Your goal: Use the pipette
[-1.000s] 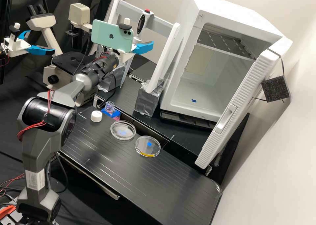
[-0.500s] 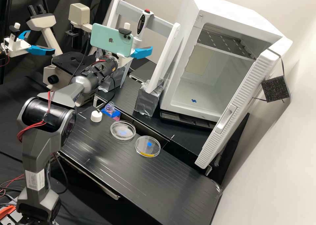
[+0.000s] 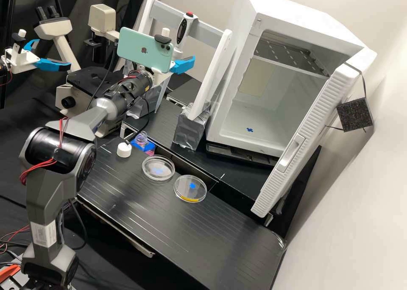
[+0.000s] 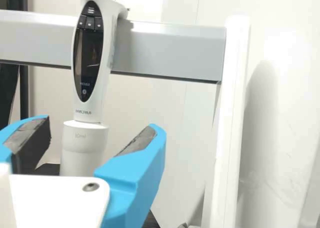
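Note:
Behind the phone fixed on the wrist, the gripper [image 3: 183,64] stands at the front of the pipette rack, one blue finger showing. The white pipette [image 3: 183,32], with a red top and dark display, hangs upright on the rack's grey crossbar [image 3: 208,34]. In the wrist view the gripper [image 4: 99,130] is open, and the lower white barrel of the pipette [image 4: 84,143] lies between the lines of its two fingers, with gaps on both sides. Whether the barrel is level with the fingertips in depth, I cannot tell. The pipette's tip end is hidden.
Two petri dishes [image 3: 158,168], a white cap [image 3: 124,149] and an open bottle [image 3: 142,142] are at the bench's left part. To the right stands an open white incubator [image 3: 271,95]. A microscope [image 3: 87,84] is behind the arm; another arm's gripper is far left.
The arm's elbow has shifted slightly left and down, and the gripper a little left with it. The pipette has stayed on its rack.

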You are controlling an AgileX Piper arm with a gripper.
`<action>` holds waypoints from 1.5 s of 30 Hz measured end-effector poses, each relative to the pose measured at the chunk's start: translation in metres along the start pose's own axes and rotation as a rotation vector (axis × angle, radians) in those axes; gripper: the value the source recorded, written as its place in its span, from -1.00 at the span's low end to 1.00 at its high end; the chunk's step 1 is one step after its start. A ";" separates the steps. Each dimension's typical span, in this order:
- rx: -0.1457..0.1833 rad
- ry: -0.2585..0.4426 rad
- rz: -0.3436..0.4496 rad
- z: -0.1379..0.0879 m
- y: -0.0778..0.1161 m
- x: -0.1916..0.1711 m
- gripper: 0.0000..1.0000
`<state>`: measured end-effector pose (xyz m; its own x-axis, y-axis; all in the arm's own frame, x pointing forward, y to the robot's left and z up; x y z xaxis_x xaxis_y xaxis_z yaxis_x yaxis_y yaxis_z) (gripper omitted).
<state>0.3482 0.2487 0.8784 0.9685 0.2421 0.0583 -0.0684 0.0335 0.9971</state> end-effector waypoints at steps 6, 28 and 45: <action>-0.004 -0.004 -0.005 0.002 -0.003 0.002 -1.00; -0.013 -0.013 -0.013 0.004 -0.003 0.006 -1.00; -0.018 -0.014 -0.034 -0.002 0.002 0.009 -1.00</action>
<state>0.3558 0.2532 0.8808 0.9736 0.2270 0.0254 -0.0398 0.0589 0.9975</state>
